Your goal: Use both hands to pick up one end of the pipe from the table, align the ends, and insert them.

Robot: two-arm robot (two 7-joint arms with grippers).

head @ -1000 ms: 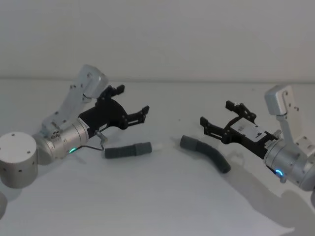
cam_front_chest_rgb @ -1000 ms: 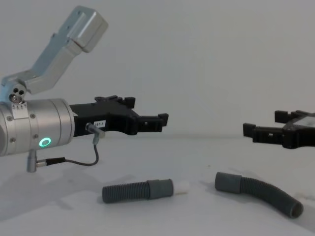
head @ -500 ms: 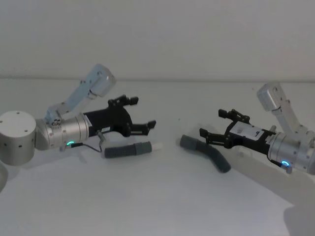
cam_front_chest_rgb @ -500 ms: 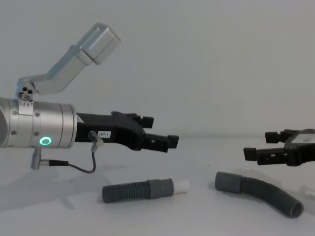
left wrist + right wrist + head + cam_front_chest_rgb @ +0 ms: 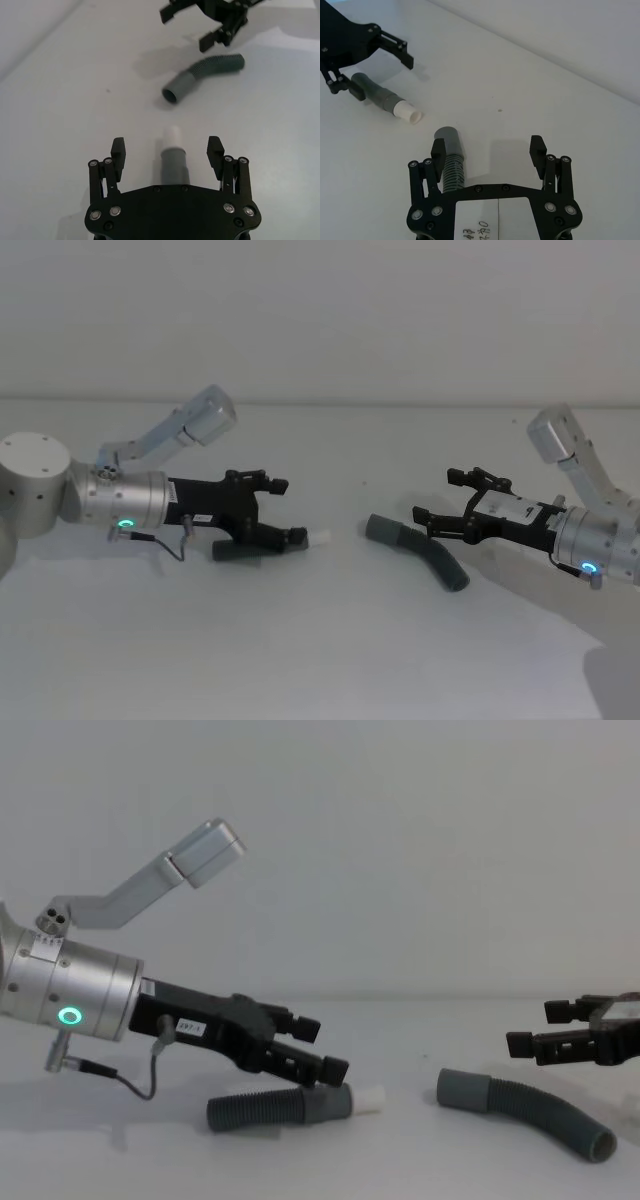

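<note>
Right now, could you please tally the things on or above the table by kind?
Corrugated hose pieces: 2 (short straight piece, longer curved piece)
Grippers: 2 (left gripper, right gripper, both open)
Total: 4

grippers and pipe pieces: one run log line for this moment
left gripper: open, straddling short pipe | right gripper: open, over curved pipe, off-centre | pipes: both on table, ends apart
</note>
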